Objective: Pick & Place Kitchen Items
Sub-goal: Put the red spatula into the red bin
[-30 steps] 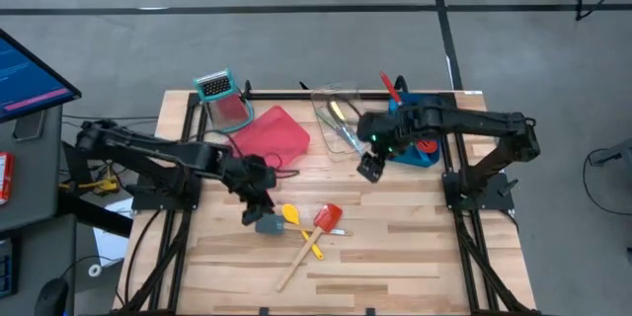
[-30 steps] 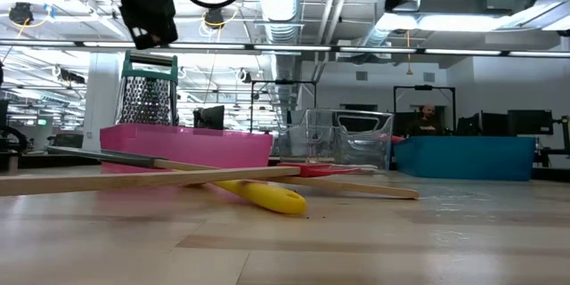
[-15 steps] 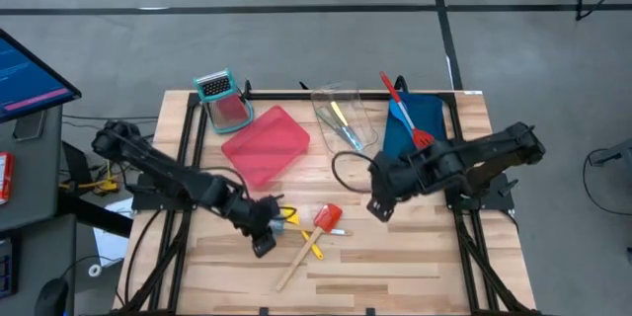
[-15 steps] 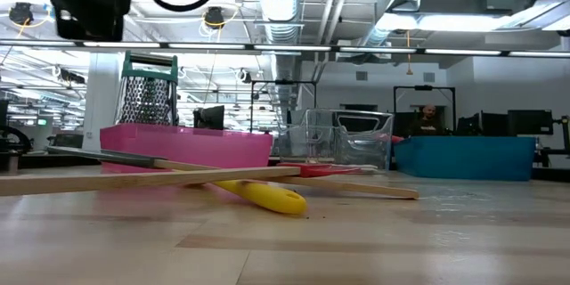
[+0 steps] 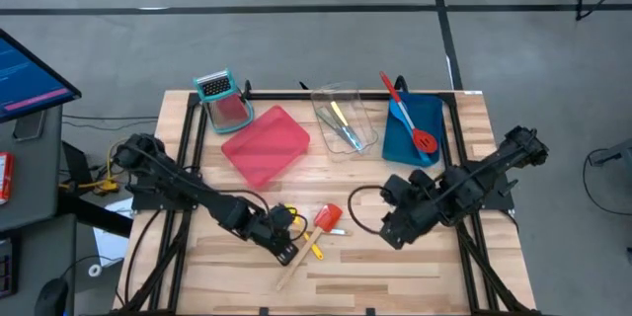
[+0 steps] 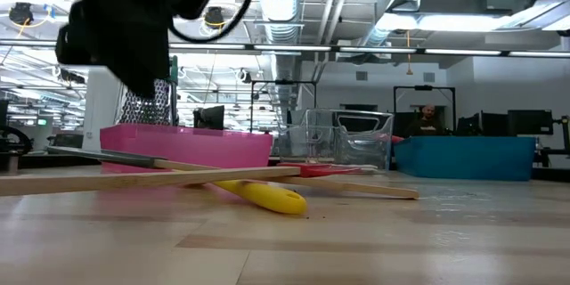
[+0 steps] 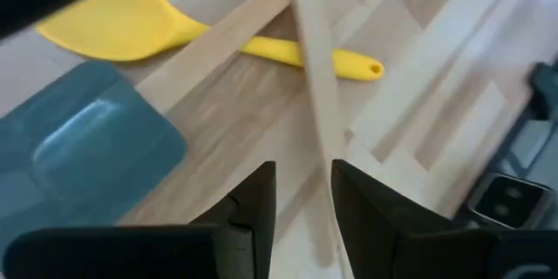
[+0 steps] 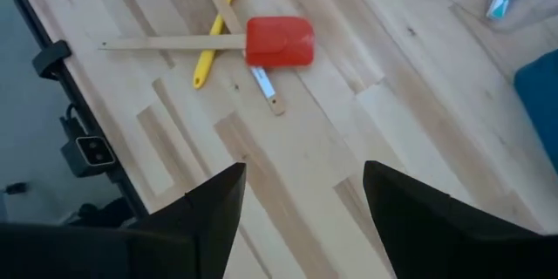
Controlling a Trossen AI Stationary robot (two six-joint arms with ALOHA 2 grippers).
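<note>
Near the table's middle front lie a red spatula (image 5: 328, 218) with a wooden handle (image 7: 316, 113), a yellow spoon (image 7: 131, 30) and a grey-teal spatula (image 7: 87, 153), their handles crossing. My left gripper (image 7: 301, 218) hovers open above them, pointing steeply down. In the left wrist view the red spatula's handle runs under the gap between its fingers, untouched. The low view shows this gripper (image 6: 134, 40) well above the wood. My right gripper (image 8: 301, 218) hangs wide open to the right of the pile (image 5: 395, 233), with nothing between its fingers.
At the back stand a pink tray (image 5: 265, 143), a clear tray (image 5: 346, 118) with slim utensils in it, a blue tray (image 5: 413, 133) holding a red spoon (image 5: 407, 114), and a teal-topped grater (image 5: 219, 94). Bare wood lies along the near edge and at the right.
My left gripper has gone toward the near edge and then to the right, sinking and rolling, and now stands over the crossed handles. My right gripper has swung from beside the clear and blue trays toward the near edge. The utensils have stayed where they were.
</note>
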